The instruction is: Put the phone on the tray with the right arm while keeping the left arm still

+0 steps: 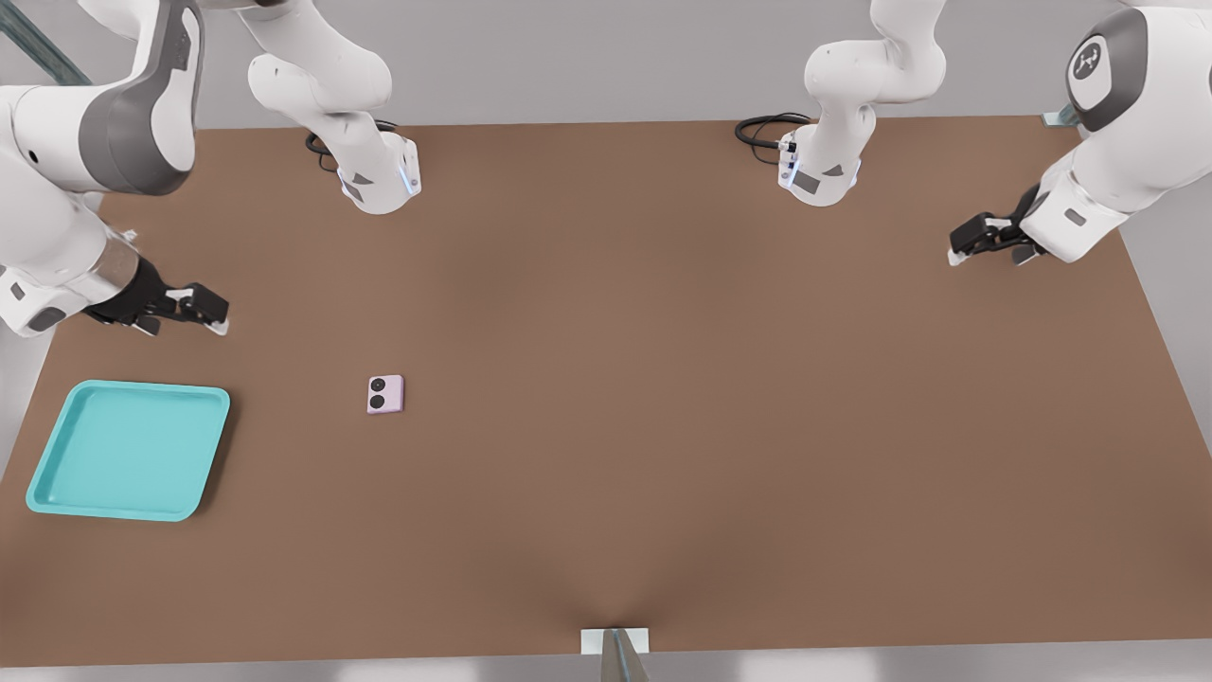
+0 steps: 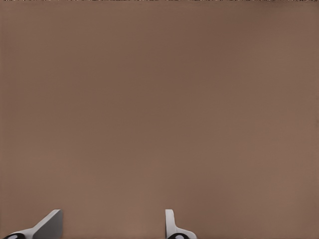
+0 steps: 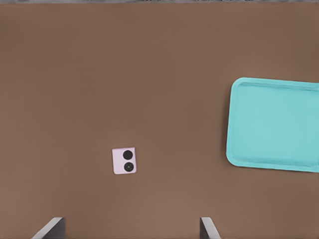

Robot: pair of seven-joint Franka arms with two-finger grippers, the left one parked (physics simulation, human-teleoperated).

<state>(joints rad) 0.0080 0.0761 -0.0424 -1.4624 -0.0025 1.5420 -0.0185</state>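
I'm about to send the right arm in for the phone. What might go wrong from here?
1. The phone lies flat on the table, so the open hand may nudge it aside instead of gripping its edges.
2. The tray sits near the table's corner with a raised rim; a low carry might clip that rim.

I see a wide brown table [image 1: 663,379] under soft, even light, with a plain grey wall [image 1: 587,57] behind it.
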